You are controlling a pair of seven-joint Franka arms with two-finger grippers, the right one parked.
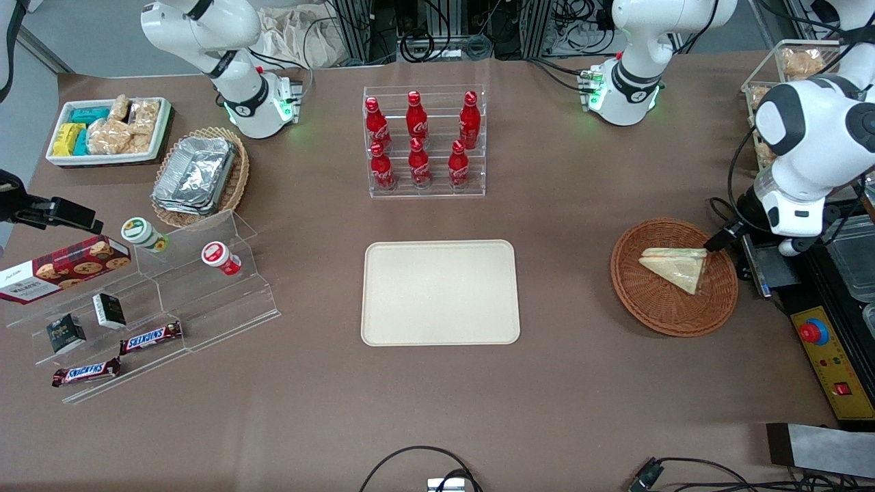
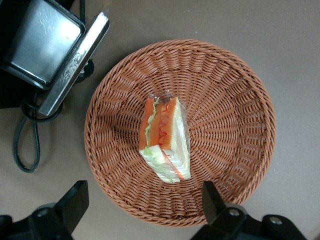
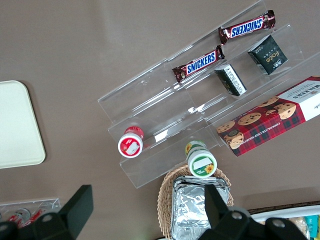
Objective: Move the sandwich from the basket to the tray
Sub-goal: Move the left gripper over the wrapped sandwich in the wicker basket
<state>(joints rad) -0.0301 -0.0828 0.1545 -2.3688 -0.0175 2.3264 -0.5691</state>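
The sandwich (image 1: 673, 266), a wrapped white-bread wedge with orange and green filling, lies in the round reddish-brown basket (image 1: 656, 304) toward the working arm's end of the table. In the left wrist view the sandwich (image 2: 165, 140) rests near the middle of the basket (image 2: 235, 100). My gripper (image 2: 144, 204) hovers open above the basket's rim, with nothing between its fingers and the sandwich just ahead of them. From the front the white arm and the gripper show, a dark fingertip at the basket's edge. The cream tray (image 1: 441, 292) lies bare mid-table.
A rack of red bottles (image 1: 424, 143) stands farther from the front camera than the tray. A control box with a red button (image 1: 815, 333) and a dark metal unit (image 2: 45, 45) with a cable sit beside the basket. A clear stepped shelf of snacks (image 1: 157, 301) stands toward the parked arm's end.
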